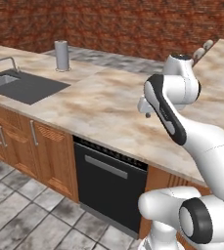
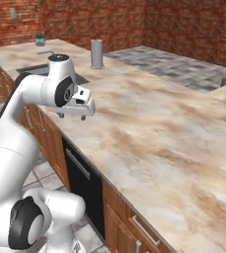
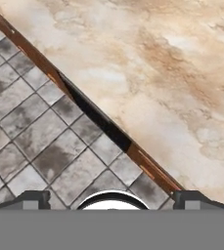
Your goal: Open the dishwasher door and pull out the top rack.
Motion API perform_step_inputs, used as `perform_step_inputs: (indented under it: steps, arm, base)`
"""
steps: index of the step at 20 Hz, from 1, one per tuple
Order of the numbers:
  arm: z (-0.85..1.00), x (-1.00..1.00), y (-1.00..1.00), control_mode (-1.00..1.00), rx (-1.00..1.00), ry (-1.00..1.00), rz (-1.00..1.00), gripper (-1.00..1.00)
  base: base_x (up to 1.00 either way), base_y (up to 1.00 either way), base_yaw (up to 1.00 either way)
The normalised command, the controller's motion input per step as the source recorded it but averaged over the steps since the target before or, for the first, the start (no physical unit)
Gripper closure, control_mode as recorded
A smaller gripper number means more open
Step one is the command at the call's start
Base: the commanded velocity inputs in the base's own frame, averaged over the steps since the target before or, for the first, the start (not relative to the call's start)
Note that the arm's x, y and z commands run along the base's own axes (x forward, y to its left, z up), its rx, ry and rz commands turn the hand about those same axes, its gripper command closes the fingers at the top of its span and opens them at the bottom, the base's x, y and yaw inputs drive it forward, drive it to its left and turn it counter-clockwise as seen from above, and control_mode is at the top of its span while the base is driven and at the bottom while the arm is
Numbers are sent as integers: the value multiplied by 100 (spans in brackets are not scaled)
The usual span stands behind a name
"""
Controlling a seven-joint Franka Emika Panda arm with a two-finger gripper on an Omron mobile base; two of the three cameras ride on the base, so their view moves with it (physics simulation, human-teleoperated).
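- Nothing of the task looks done yet: the dishwasher door (image 1: 109, 188) stands shut and upright under the counter (image 1: 99, 105). Opening it and sliding out the top rack both remain.
- The door is a flat black panel with a grey bar handle (image 1: 106, 166) across its upper part and a dark control strip along the top edge, set between brown cabinets (image 1: 45, 156).
- In the left base view it sits at about 6 o'clock, low and central; the gripper (image 2: 72, 116) hangs above the counter edge, well apart from the handle.
- The fingers (image 3: 28, 200) stand spread wide, holding nothing.
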Motion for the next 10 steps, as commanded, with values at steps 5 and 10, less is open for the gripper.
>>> perform_step_inputs:
  steps: [5,10]
  arm:
    - [-5,0,0,-100,0,0,3,-100]
    - [-25,-1,16,-100,0,0,15,-100]
  base:
    - [0,0,13]
    - [0,0,0]
